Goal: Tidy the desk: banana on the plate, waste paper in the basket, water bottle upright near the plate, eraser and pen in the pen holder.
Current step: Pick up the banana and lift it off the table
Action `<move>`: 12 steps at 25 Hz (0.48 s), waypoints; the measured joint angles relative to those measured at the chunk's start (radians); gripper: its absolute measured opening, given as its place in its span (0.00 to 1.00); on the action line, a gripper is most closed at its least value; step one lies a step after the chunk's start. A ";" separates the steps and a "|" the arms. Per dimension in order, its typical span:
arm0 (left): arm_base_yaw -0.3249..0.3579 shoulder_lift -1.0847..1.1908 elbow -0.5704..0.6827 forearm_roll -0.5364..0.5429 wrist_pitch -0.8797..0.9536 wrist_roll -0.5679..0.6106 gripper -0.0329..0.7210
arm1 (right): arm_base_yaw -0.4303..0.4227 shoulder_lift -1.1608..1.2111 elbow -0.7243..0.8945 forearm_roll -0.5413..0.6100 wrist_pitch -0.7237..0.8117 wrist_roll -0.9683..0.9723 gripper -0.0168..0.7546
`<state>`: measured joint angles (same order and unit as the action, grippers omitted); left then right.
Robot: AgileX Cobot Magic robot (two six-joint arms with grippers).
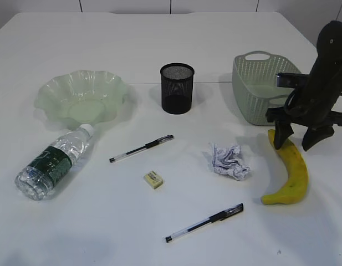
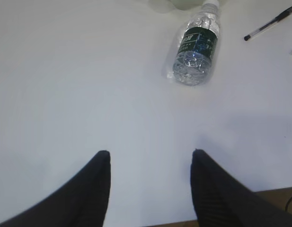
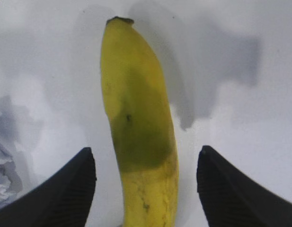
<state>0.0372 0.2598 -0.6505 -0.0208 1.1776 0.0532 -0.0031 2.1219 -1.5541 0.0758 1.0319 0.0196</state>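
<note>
Banana step, at the grasp: the right gripper (image 3: 146,165) stands over the upper end of the banana (image 1: 290,174), jaws wide and straddling it, not yet closed. The banana lies on the bench beside the basket (image 1: 259,86), well apart from the plate (image 1: 81,97). Next, the jaws likely must close, lift and carry it across; the left gripper (image 2: 150,158) hangs wide and empty near the fallen bottle (image 2: 195,52).

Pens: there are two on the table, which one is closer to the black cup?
The upper pen, lying between the bottle and the crumpled paper, is closer to the black mesh cup. The other pen lies near the table's front edge.
</note>
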 joint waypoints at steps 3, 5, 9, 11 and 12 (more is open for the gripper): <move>0.000 0.000 0.000 0.000 0.000 0.000 0.55 | 0.000 0.002 0.000 0.000 -0.003 -0.004 0.67; 0.000 0.000 0.000 0.000 0.000 0.000 0.55 | 0.000 0.002 0.000 0.000 -0.011 -0.006 0.67; 0.000 0.000 0.000 0.000 0.000 0.000 0.55 | 0.000 0.002 0.000 0.000 -0.028 -0.007 0.67; 0.000 0.000 0.000 0.000 0.000 0.000 0.55 | 0.000 0.002 0.000 0.000 -0.035 -0.007 0.67; 0.000 0.000 0.000 0.000 0.000 0.000 0.55 | 0.000 0.002 0.000 0.000 -0.041 -0.007 0.67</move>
<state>0.0372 0.2598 -0.6505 -0.0208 1.1776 0.0532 -0.0031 2.1240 -1.5541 0.0758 0.9908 0.0125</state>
